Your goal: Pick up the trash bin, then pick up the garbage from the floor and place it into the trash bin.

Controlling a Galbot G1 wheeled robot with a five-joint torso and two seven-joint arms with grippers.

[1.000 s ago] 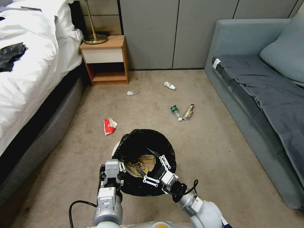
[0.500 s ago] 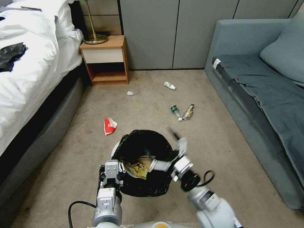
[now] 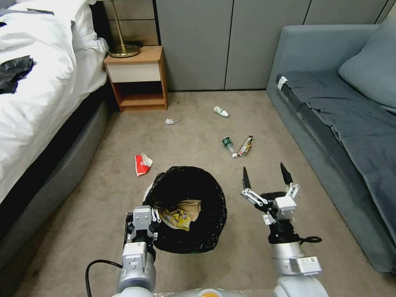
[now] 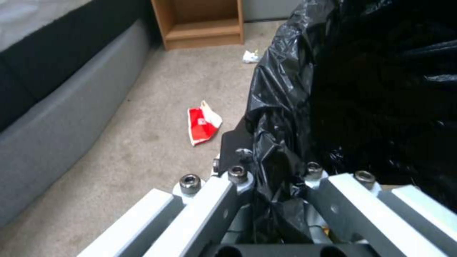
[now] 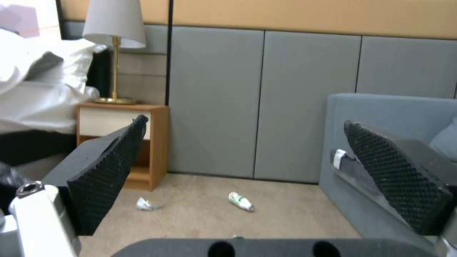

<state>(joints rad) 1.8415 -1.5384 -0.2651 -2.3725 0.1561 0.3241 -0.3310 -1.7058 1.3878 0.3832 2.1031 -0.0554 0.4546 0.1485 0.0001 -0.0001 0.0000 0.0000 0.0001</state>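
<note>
Bin: I see one trash bin (image 3: pixel 186 206), landmark.
Left gripper (image 3: pixel 154 217): my fingers pinched on its bag rim.
Right gripper (image 3: pixel 265 175): beside it, fingers wide apart, holding nothing.
Floor (image 3: pixel 198 132) litter beyond the bin: two bottles (image 3: pixel 229 147), one red packet (image 3: pixel 142 163), one tissue (image 3: pixel 171 121), one wrapper (image 3: pixel 245 146).
Inside: one yellow wrapper (image 3: pixel 176 218), one brown bag (image 3: pixel 192 206).

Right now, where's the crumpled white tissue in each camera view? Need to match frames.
Head view: the tissue lies just off the front right corner of the nightstand.
Left wrist view: the tissue peeks out beside the black liner of the trash bin, close to the nightstand.
Right wrist view: the tissue lies in front of the nightstand, near a small bottle.
Shared landmark: the wooden nightstand.
</note>
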